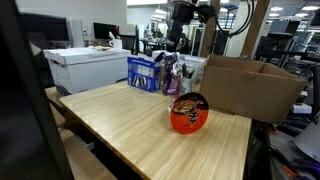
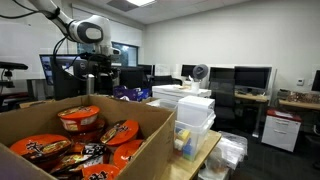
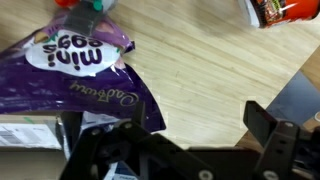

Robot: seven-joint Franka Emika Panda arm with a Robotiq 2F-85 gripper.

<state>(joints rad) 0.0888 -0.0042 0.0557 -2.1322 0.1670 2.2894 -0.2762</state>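
Note:
My gripper [image 3: 197, 115] is open and holds nothing; bare wood shows between its two black fingers [image 3: 258, 118]. It hangs high above the back of the wooden table [image 1: 130, 125], over a cluster of snack bags. Nearest is a purple Cadbury mini eggs bag [image 3: 70, 75], lying under and beside the left finger in the wrist view. In an exterior view the gripper [image 1: 178, 30] stands just above that purple bag [image 1: 172, 76]. A red noodle bowl [image 1: 188, 113] sits apart on the table, and its edge shows at the wrist view's top right corner [image 3: 285, 10].
A blue and white box [image 1: 145, 72] stands next to the bags. An open cardboard box [image 1: 250, 88] at the table's end holds several noodle bowls [image 2: 80, 120]. A white storage box and clear plastic tubs [image 2: 192, 115] flank the table.

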